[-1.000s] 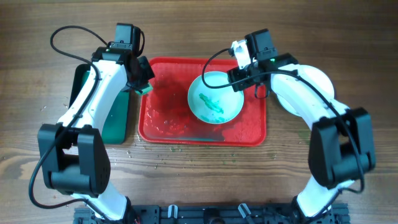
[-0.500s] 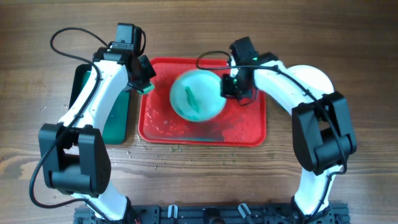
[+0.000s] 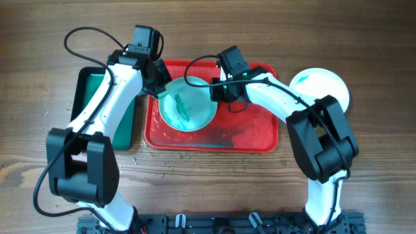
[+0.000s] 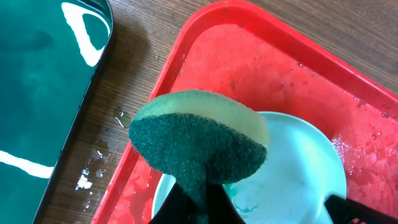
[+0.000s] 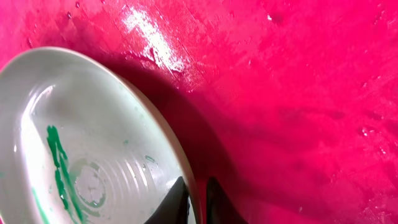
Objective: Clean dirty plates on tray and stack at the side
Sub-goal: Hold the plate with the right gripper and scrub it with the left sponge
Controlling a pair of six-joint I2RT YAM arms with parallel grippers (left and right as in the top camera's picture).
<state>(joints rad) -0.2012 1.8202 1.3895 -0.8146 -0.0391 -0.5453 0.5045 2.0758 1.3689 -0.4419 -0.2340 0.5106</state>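
Note:
A pale plate (image 3: 188, 104) smeared with green sits tilted over the left half of the red tray (image 3: 253, 140). My right gripper (image 3: 218, 92) is shut on its right rim. In the right wrist view the two fingers pinch the plate's (image 5: 81, 143) edge at the gripper (image 5: 196, 198), one inside and one outside. My left gripper (image 3: 160, 86) is shut on a sponge (image 4: 199, 134), green scouring side up. The sponge hovers at the plate's (image 4: 292, 168) left rim, above the tray's edge (image 4: 249, 50).
A dark green basin (image 3: 120, 123) stands left of the tray, with water drops on the wood beside it. A clean white plate (image 3: 320, 88) lies on the table to the right of the tray. The tray floor (image 5: 298, 93) is wet and streaked.
The right gripper closed on the plate's rim and pulled the plate leftward across the tray. The left arm shifted right with the sponge. The white plate at the right came more fully into sight.

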